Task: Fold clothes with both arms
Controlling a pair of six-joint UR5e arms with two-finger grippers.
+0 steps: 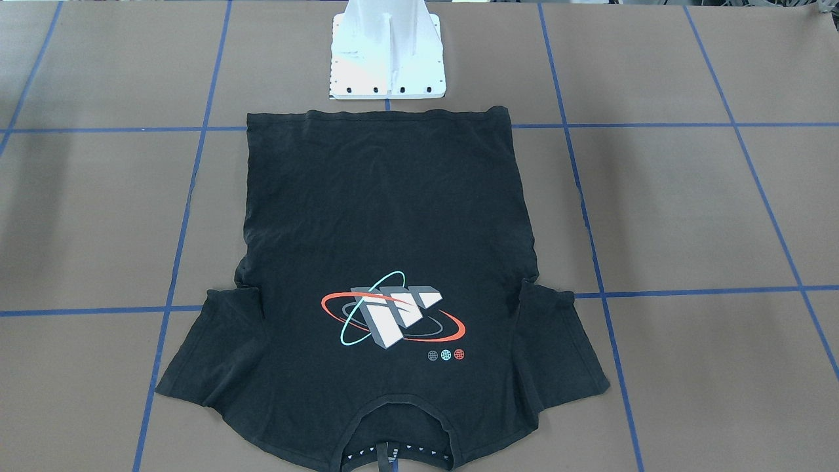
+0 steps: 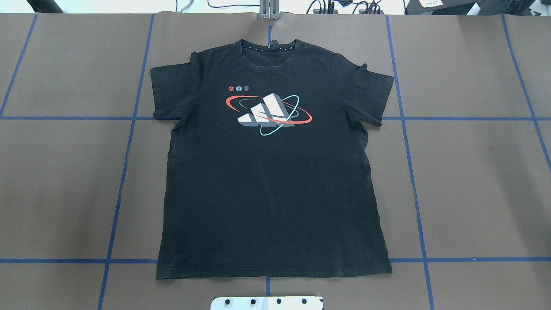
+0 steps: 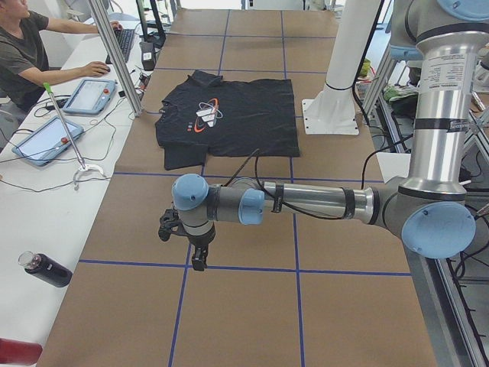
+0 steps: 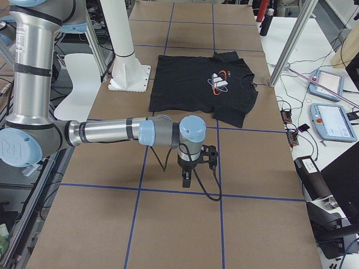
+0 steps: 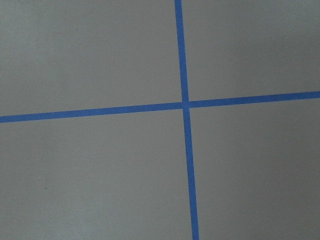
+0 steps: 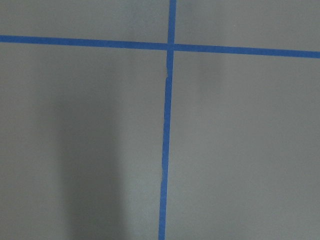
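The black T-shirt (image 2: 271, 181) lies flat and spread out on the brown table, logo (image 2: 269, 113) up, collar on the far side from the robot's base. It also shows in the front view as the T-shirt (image 1: 387, 216). Both arms hang well away from it, over bare table. The left gripper (image 3: 199, 264) shows only in the left side view and the right gripper (image 4: 186, 182) only in the right side view, both pointing down, so I cannot tell if they are open or shut. The wrist views hold only brown table and blue tape lines.
The white pedestal base (image 1: 388, 59) stands just behind the shirt's hem. A person (image 3: 23, 46) sits at a side bench with tablets (image 3: 90, 95). A dark bottle (image 3: 46, 269) stands on that bench. Blue tape (image 2: 129, 142) marks a grid on the table.
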